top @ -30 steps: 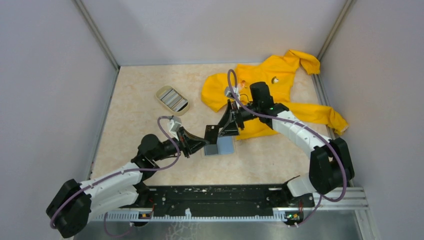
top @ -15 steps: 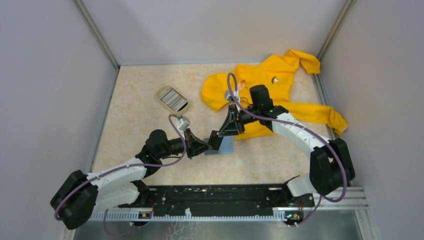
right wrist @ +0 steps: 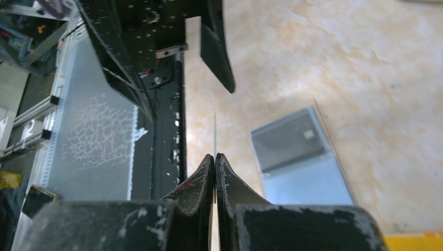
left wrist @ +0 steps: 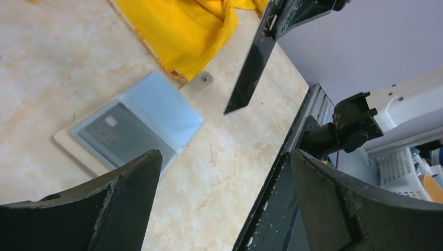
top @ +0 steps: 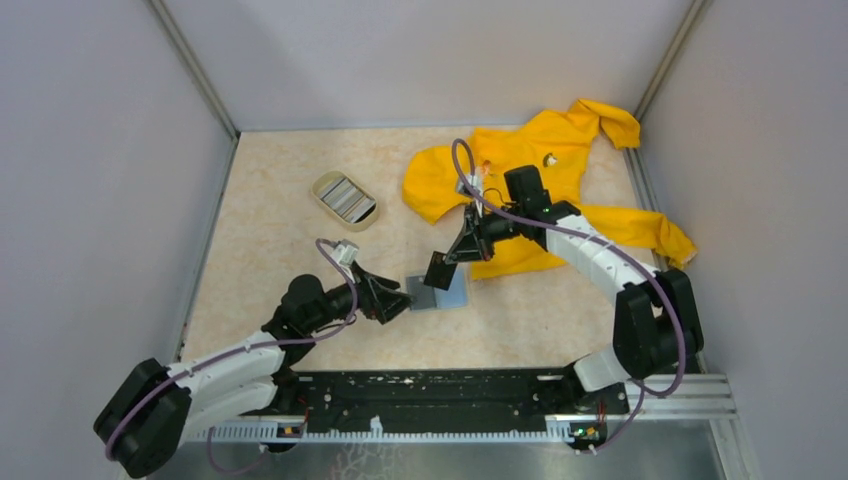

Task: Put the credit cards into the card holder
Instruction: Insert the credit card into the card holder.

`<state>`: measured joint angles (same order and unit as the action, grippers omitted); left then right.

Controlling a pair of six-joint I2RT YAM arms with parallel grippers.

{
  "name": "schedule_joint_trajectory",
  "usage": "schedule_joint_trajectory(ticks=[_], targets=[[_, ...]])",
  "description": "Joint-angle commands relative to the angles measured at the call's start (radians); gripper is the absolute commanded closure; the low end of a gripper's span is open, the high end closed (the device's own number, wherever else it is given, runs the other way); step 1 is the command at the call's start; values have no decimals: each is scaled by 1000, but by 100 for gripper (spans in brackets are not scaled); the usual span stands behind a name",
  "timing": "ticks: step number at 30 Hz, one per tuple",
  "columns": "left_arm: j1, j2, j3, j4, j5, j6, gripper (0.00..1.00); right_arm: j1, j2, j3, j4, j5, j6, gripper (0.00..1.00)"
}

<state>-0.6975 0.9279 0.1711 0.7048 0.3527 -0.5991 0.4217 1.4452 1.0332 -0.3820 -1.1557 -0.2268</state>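
While the right wrist view showed the dark card [right wrist: 214, 136] only edge-on, pinched between the right jaws, the left wrist view showed its face — tilted, raised off the counter [left wrist: 52, 63] near the card holder [left wrist: 73, 152]. A yellow garment [left wrist: 183, 31] lay beyond; the left jaws stood spread.

Table surface [top: 290, 190]: beige, marbled stone pattern, matte. Enclosure walls [top: 100, 150]: three plain pale grey panels, left, back, right. Corner posts [top: 195, 65]: bare aluminium, two, at the back corners. Near edge: black mounting rail [top: 440, 405] on a grey metal plate [top: 450, 460]. Lighting: even, diffuse, soft shadows.
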Motion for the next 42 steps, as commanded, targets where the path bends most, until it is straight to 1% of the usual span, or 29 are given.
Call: schedule_joint_trajectory(ticks=[1,4,5,6,8,9,11,13,16,18,21,24,28,36,42], targets=[[13,22,-44,20,-35,-109,1,-39,41,39,-39,90,-20,100],[13,104,-54,115,15,-154,1,-40,98,25,-8,110,21,100],[13,133,-54,153,17,-168,3,-41,121,22,1,121,35,100],[13,159,-53,175,15,-178,7,-43,145,22,3,130,42,100],[13,218,-34,177,1,-186,23,-48,194,26,-4,137,48,100],[13,248,-19,162,-6,-184,36,-50,215,30,-7,140,53,100],[13,308,18,131,-14,-181,53,-55,250,34,-9,148,57,100],[13,367,62,92,-10,-172,60,-60,271,33,1,169,70,100],[13,437,117,49,19,-151,63,-71,292,17,33,173,107,100],[13,483,138,48,21,-148,64,-76,305,9,57,169,133,100],[13,527,160,31,-2,-134,66,-77,328,6,76,164,162,100],[13,559,179,-23,-42,-120,69,-76,350,2,96,157,192,100],[13,582,174,-52,-90,-111,71,-78,365,1,108,163,218,100],[13,604,180,-98,-126,-98,75,-77,393,-5,121,190,259,100],[13,607,179,-121,-145,-86,76,-78,414,-7,115,226,260,100]])
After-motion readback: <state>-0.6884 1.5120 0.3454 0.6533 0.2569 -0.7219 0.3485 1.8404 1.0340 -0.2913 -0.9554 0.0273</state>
